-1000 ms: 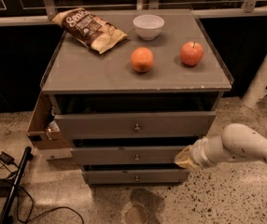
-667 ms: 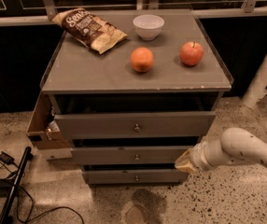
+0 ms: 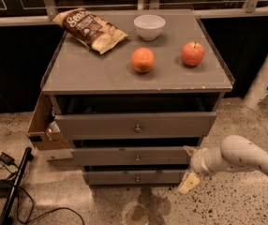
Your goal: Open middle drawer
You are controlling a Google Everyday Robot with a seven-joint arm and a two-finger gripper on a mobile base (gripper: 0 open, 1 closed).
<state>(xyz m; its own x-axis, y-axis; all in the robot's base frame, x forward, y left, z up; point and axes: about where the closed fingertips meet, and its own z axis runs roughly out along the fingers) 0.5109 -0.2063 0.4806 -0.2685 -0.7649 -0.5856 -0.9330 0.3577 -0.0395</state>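
Change over the last second: hand [image 3: 189,167] has dropped and slid a bit right. It was level with the right end of the middle drawer [image 3: 106,156], now it hangs off the cabinet's right front corner, lower tip about level with the bottom drawer [image 3: 110,177]. Fingers look spread, one tip up and one down, holding nothing. The arm [image 3: 246,156] comes in from the right, low over the floor. The middle drawer itself hasn't moved: second of three grey fronts, front in the same place as before. Its knob [image 3: 137,158] sits at centre, well left of the hand, untouched. Top drawer [image 3: 101,124] is unchanged too. Chip bag [image 3: 89,29], bowl [image 3: 149,26], orange [image 3: 143,60] and apple [image 3: 192,54] on the tabletop [image 3: 92,74] are all where they were. My read: no progress on the pull yet, this looks like repositioning rather than a grasp. The hand has to travel left and up a little to centre on the knob before closing. Main risk from here is clipping the drawer's right edge or drifting onto the bottom drawer's knob instead.
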